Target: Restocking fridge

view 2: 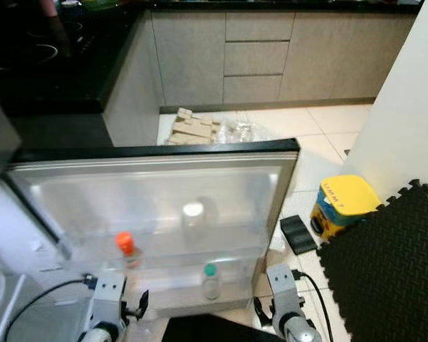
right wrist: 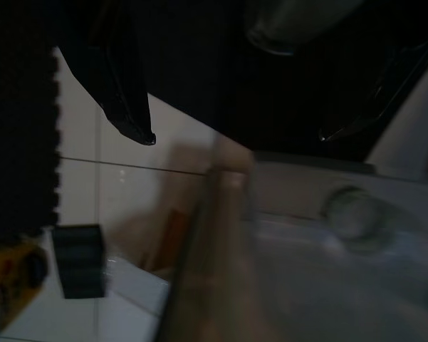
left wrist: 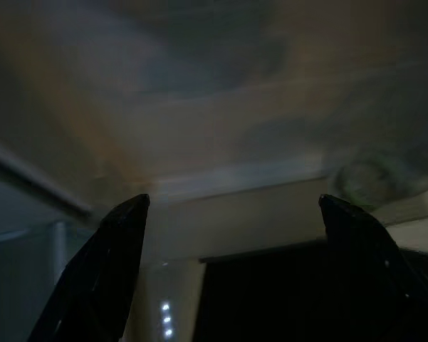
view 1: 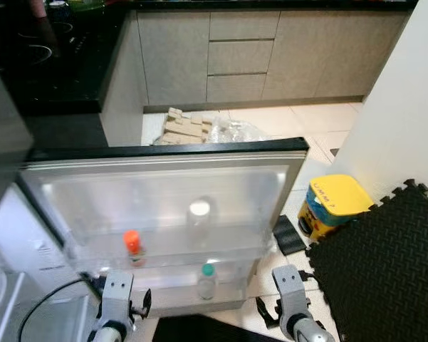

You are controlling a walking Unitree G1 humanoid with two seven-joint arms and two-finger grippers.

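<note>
With the fridge door (view 1: 164,187) swung wide below you, its shelves hold an orange-capped bottle (view 1: 132,246), a white-capped bottle (view 1: 199,217) and a green-capped bottle (view 1: 207,280). Your left gripper (left wrist: 233,203) has fingers spread apart and empty, near the door's lower edge; the blur hides exactly what it faces. Your right gripper (right wrist: 235,135) is also spread and empty, above the tile floor (view 1: 313,117) beside the yellow container (view 1: 332,204) and black foam mat (view 1: 384,263).
</note>
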